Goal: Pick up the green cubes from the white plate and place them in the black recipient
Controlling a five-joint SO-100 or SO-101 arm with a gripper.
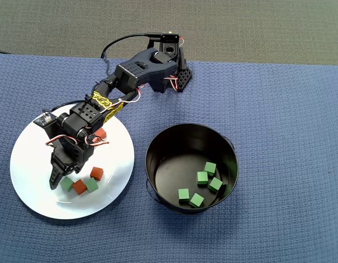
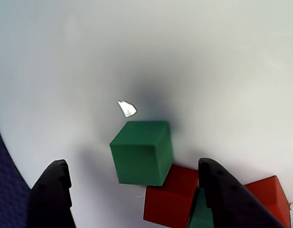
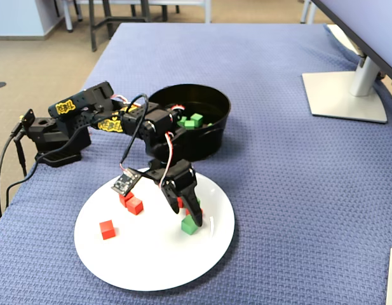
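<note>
On the white plate (image 1: 32, 164) lie two green cubes: one (image 1: 67, 183) under my gripper, the other (image 1: 91, 185) just to its right. My gripper (image 1: 61, 181) hangs low over the plate's left part and is open. In the wrist view the near green cube (image 2: 142, 152) sits between the two black fingertips (image 2: 53, 190), clear of both, with the gripper (image 2: 133, 166) open around it. A sliver of the second green cube (image 2: 202, 214) shows behind a red one. The black recipient (image 1: 152, 148) stands right of the plate and holds several green cubes (image 1: 202, 177).
Red-orange cubes share the plate: one (image 1: 79, 187) wedged between the two green ones, one (image 1: 96, 173) just above, one (image 1: 100, 133) under the arm. A grey monitor base (image 3: 348, 95) stands far right in the fixed view. The arm's base (image 1: 169, 71) sits at the cloth's back edge.
</note>
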